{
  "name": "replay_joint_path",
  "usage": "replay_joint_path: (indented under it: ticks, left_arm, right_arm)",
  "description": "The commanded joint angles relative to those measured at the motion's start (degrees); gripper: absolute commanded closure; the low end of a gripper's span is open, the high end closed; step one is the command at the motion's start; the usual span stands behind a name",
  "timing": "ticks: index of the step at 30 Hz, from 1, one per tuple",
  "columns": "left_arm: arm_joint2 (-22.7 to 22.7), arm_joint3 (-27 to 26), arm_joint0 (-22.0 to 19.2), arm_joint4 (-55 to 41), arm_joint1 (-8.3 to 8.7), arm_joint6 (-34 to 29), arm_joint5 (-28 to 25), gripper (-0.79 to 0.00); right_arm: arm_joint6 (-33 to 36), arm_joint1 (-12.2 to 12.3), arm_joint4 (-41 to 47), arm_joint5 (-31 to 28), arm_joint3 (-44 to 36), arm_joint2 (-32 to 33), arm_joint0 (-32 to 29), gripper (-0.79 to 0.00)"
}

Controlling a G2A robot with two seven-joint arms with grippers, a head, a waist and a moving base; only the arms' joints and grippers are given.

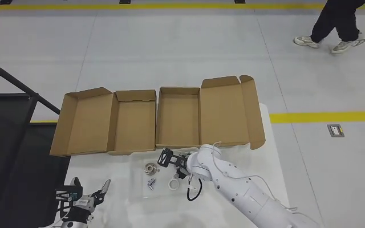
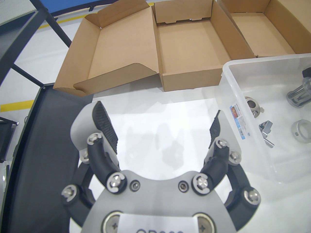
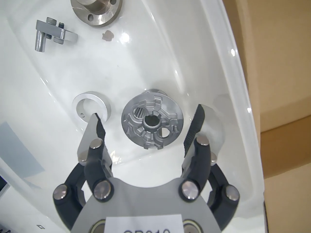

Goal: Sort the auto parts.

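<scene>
Slotted disc (image 3: 152, 121) lies flat on the floor of the clear bin (image 3: 226, 73), between the fingers of the right gripper (image 3: 149, 115). Gripper spread wide, gripping nothing, apart from the disc. Crowding it: ring (image 3: 91, 106) just beside one fingertip, bin wall near the other. From above, ring sits at 6 o'clock from the gripper, flanged bushing (image 3: 96, 1) at 8, bracket (image 3: 54, 33) with pin at 7; all apart, all in the bin. Two open cardboard boxes at 12 o'clock of the bin, side by side: left box (image 1: 134, 122), right box (image 1: 178, 117), bare cardboard floors showing. Left gripper (image 2: 158, 110) spread open, holding nothing, over the white table (image 2: 170, 127) at 8 o'clock from the bin.
</scene>
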Motion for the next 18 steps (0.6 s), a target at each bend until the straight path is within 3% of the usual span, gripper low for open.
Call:
replay_joint_path:
  ticks: [1,8,18]
  left_arm:
    - [0.0,0.0,0.0,0.0,0.0,0.0,0.0,-0.785]
    - [0.0,0.0,0.0,0.0,0.0,0.0,0.0,-0.785]
    - [0.0,0.0,0.0,0.0,0.0,0.0,0.0,-0.785]
  right_arm:
    - [-0.2,-0.2,-0.3,0.5,0.1,0.0,0.0,0.0]
    - [-3.0,0.1,-1.9,-0.9,-3.2,1.3,-0.8,0.0]
    - [-10.6,3.7,-9.2,-1.4,-23.2,11.2,-5.2,0.0]
